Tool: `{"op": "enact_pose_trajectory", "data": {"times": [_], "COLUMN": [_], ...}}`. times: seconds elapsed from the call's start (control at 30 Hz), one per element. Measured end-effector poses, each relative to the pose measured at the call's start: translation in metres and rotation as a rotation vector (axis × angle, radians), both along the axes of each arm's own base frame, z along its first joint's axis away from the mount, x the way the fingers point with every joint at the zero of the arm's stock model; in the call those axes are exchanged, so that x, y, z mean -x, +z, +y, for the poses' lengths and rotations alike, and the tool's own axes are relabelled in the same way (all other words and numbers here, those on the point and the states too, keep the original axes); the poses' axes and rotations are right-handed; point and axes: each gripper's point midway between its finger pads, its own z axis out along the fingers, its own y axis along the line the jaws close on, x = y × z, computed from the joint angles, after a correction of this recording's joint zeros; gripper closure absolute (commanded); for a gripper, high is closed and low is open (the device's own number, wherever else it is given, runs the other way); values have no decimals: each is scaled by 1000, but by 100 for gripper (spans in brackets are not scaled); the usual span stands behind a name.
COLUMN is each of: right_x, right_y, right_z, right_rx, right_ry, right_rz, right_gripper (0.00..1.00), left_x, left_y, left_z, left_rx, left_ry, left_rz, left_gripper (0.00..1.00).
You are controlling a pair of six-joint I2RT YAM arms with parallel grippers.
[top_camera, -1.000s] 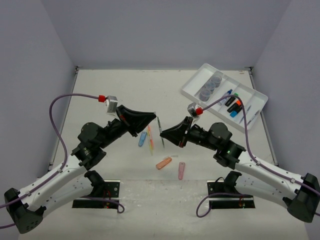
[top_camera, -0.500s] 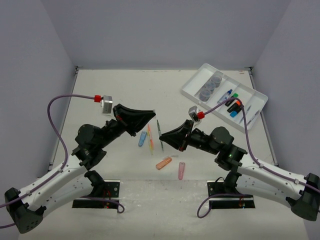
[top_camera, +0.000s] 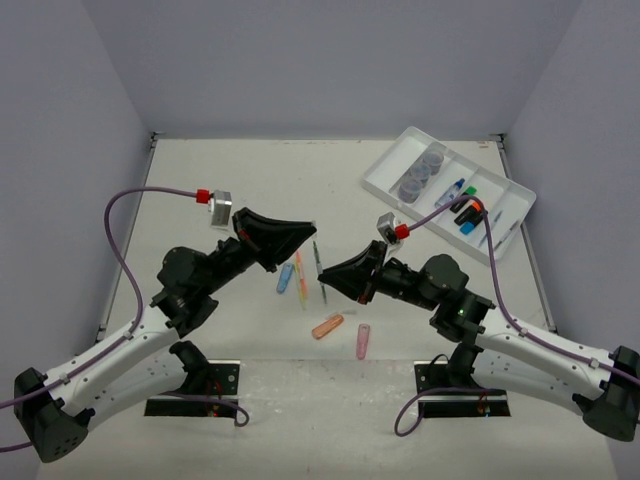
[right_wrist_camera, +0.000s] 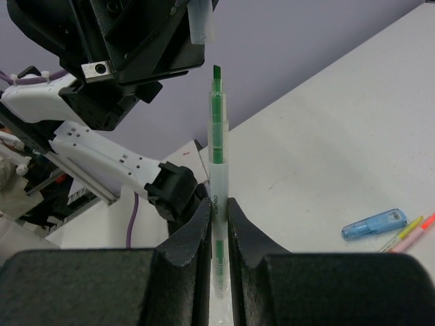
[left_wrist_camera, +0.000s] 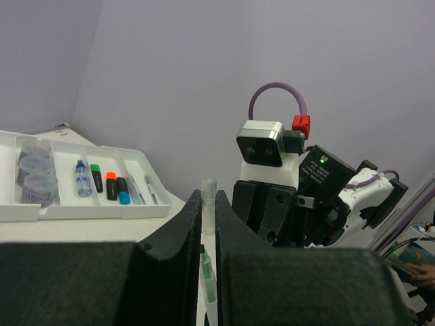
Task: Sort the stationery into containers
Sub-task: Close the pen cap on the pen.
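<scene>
Left jaws: nearly closed, pinching a clear cap (left_wrist_camera: 209, 204) that stands upright between the tips.
Clear cap: its end pokes out past the left jaws, facing the right jaws; close to the pen tip but apart from it in the right wrist view.
Blue capsule (top_camera: 287, 278): on the table (top_camera: 220, 180), just below the left jaws and to the left of the right jaws.
Thin pens (top_camera: 300, 282): one orange, one yellowish, lying side by side just beside the blue capsule, between the two sets of jaws.
Green pen (right_wrist_camera: 217, 170): uncapped, chisel tip bare – its barrel is clamped in the right jaws and its tip points at the cap.
Right jaws: nearly closed, gripping the green pen partway along its barrel.
Orange capsule (top_camera: 327, 326): on the table, near the right jaws on the side towards the arm bases.
Pink capsule (top_camera: 363, 341): just right of the orange capsule, apart from it.
White tray (left_wrist_camera: 81, 210): well apart from both jaws, at the far right – round pots (top_camera: 421, 172) in one compartment, highlighters (top_camera: 466, 212) in another.
</scene>
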Motion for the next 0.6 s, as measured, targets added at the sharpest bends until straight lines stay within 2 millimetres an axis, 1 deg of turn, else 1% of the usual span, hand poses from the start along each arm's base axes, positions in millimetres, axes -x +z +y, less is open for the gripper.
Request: {"op": "enact_pose_trajectory", "data": {"times": [0.3, 0.6], "right_x": [2, 4], "right_y": [1, 9], "right_z": [0, -4], "right_rx": [-5, -27], "right_ry": [4, 2], "right_rz": [1, -12], "right_gripper": [100, 100], "left_x": [0, 0], "left_y": [-4, -4], "left_z": [-2, -2], "left_rx": [-3, -2], "left_ry": [-6, -6], "left_rz": [0, 1], "left_gripper": [100, 100]}}
